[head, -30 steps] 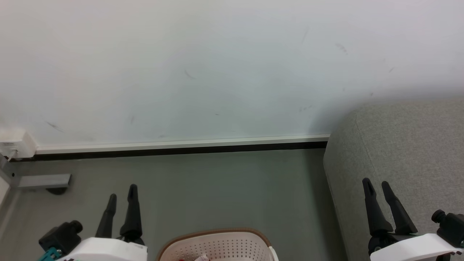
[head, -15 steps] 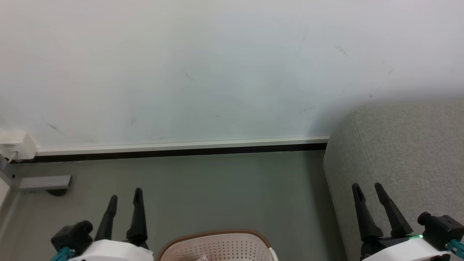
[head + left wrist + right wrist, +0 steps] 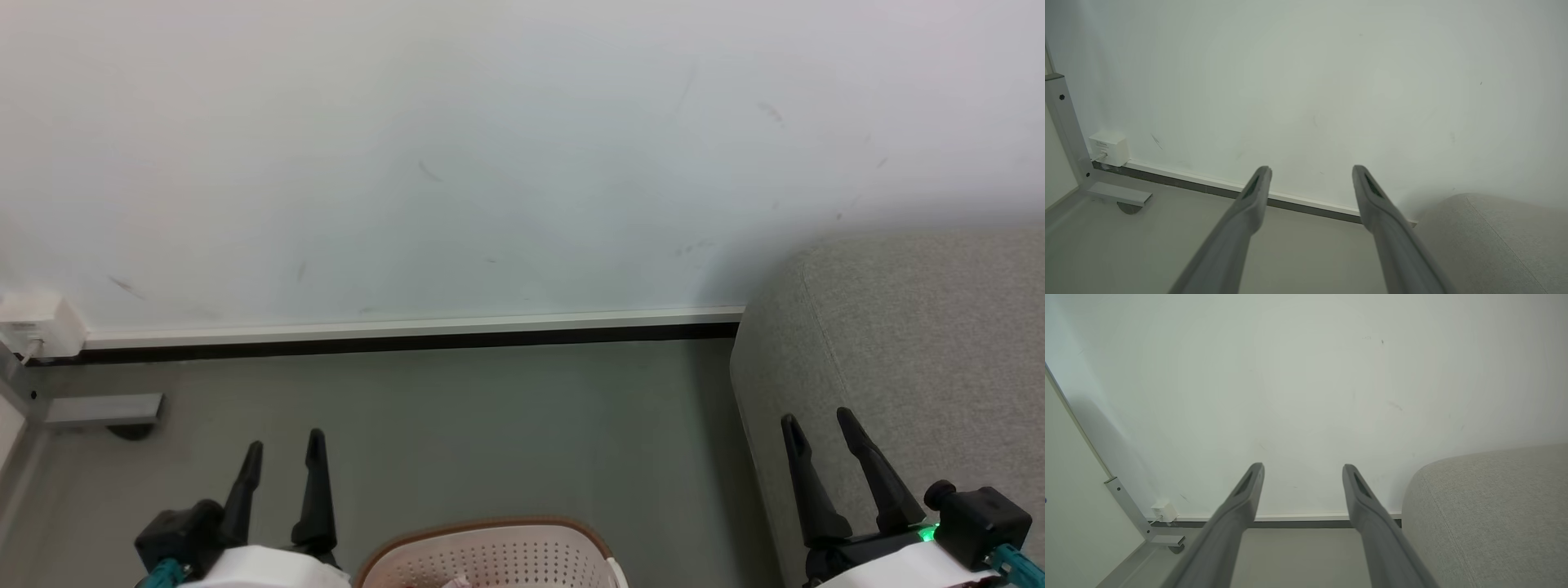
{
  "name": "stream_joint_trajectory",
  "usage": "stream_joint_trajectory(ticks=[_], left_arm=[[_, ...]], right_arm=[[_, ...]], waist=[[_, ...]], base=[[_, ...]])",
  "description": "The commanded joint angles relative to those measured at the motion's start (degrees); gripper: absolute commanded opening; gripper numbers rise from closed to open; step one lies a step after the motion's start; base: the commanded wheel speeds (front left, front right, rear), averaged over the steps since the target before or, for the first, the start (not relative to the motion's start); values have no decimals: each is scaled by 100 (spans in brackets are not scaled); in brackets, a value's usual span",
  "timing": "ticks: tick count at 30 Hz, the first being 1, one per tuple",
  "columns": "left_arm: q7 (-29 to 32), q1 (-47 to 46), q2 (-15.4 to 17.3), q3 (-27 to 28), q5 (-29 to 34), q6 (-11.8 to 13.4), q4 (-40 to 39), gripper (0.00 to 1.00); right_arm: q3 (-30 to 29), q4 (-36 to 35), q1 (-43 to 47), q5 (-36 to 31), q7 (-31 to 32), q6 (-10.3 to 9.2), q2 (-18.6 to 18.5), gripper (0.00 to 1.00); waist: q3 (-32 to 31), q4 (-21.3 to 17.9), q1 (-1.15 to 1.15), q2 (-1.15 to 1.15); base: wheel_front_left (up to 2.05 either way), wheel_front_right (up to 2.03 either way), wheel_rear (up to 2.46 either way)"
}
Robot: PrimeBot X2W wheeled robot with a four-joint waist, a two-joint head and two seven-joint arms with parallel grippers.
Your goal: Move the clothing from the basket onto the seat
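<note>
Both sets of jaws stand wide and empty: the left gripper (image 3: 284,441) hangs just left of the basket (image 3: 490,524), fingers pointing toward the wall (image 3: 490,147), while the right gripper (image 3: 816,418) is well off to the basket's right, showing against the seat (image 3: 922,327). Inside the basket, right at the head view's bottom edge, just a pale, reddish scrap of the clothing (image 3: 454,582) peeks out, too little to make out more. Beyond the basket, grey floor (image 3: 506,425) runs to the skirting (image 3: 408,331), and the seat sits to the basket's right against that wall.
</note>
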Motion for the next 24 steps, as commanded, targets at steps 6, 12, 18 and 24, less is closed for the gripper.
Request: stream_joint_trajectory(ticks=[6,12,18,24], left_arm=[[-123,20,48,-14,427,50,3,100],[-202,4,49,-10,681,63,8,100],[-273,8,50,-8,937,76,22,100],[-319,16,51,-20,1177,114,4,100]], right_arm=[[65,-70,-117,-353,-117,-9,-30,100],[86,-98,-109,-569,-192,-10,-14,100],[90,-120,-104,-814,-253,-10,-4,100],[120,-145,-93,-1024,-314,-11,-6,100]], waist=[[11,10,0,0],[18,17,0,0],[11,20,0,0],[5,25,0,0]], base=[[0,0,0],[0,0,0],[0,0,0],[0,0,0]])
